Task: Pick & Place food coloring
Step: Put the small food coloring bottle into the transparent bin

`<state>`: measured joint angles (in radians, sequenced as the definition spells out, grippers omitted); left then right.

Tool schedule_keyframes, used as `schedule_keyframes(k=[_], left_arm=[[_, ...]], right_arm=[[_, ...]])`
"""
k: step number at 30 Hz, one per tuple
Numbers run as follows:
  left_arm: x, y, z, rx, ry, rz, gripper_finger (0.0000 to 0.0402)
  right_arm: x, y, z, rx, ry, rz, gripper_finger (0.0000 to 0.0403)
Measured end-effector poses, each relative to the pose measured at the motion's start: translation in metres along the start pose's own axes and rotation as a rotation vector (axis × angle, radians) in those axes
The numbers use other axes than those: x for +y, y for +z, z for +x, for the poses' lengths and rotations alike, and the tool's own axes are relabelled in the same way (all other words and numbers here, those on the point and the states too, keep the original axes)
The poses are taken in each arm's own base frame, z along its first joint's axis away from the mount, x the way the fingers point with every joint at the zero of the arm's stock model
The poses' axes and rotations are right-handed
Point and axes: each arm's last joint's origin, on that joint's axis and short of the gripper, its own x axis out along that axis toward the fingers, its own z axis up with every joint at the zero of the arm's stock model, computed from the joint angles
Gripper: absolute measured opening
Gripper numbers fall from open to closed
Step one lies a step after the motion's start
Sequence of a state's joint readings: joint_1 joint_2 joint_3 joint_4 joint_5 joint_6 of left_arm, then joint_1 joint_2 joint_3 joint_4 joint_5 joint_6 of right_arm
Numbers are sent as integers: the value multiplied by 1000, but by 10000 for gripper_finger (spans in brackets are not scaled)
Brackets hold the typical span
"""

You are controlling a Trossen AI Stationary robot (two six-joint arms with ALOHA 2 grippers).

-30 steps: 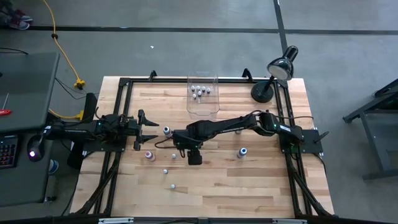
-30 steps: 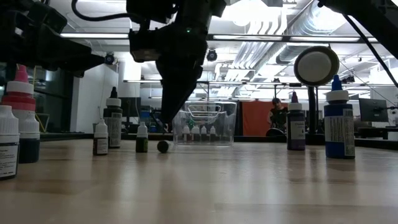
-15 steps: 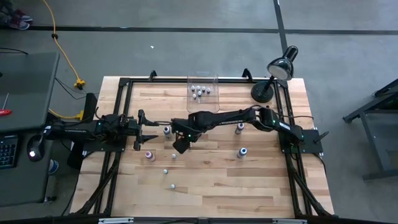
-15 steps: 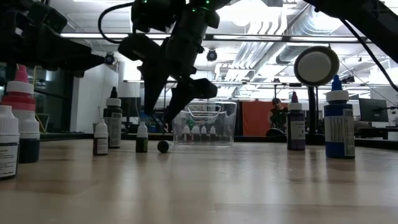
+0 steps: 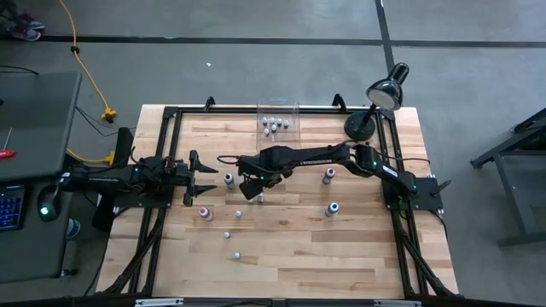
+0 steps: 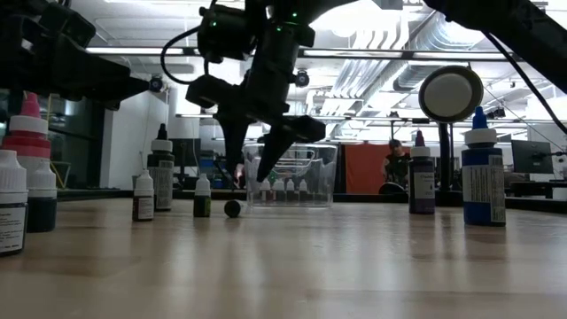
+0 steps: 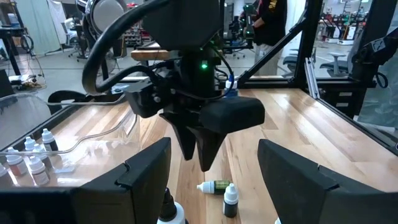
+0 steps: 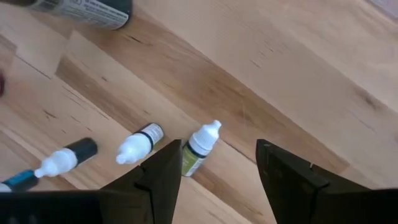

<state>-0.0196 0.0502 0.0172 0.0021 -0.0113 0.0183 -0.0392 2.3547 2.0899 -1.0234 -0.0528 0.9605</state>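
Grey concrete floor (image 5: 256,68), yellow cable (image 5: 84,72), black desk lamp (image 5: 380,101), exposed ceiling ducts (image 6: 390,53)

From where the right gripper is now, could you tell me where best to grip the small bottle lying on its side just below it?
Probably across the body of the lying bottle, coming from above. It lies flat on the table with its white cap at one end, so the fingers should straddle the middle of the label. The right gripper is open above it; neighbouring bottles lie close on one side.

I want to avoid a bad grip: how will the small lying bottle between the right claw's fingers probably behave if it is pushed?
The small bottle lies on its side on the smooth table, so it would probably roll. It looks tiny and light, so it may slide away from the open right claw. Its narrow white tip may make it curve.
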Motion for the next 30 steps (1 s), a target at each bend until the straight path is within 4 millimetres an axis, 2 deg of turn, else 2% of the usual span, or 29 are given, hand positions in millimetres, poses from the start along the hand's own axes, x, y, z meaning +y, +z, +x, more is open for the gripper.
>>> schedule_keyframes(k=[11, 16, 23, 30], left_arm=[[0, 0, 0, 0, 0, 0, 239], [0, 0, 0, 0, 0, 0, 239], [0, 0, 0, 0, 0, 0, 239], [0, 0, 0, 0, 0, 0, 239]], right_arm=[[0, -2, 1, -49, -43, 175, 195], [0, -9, 15, -38, -21, 257, 195], [3, -18, 24, -60, -21, 304, 195], [2, -17, 27, -85, -36, 314, 195]])
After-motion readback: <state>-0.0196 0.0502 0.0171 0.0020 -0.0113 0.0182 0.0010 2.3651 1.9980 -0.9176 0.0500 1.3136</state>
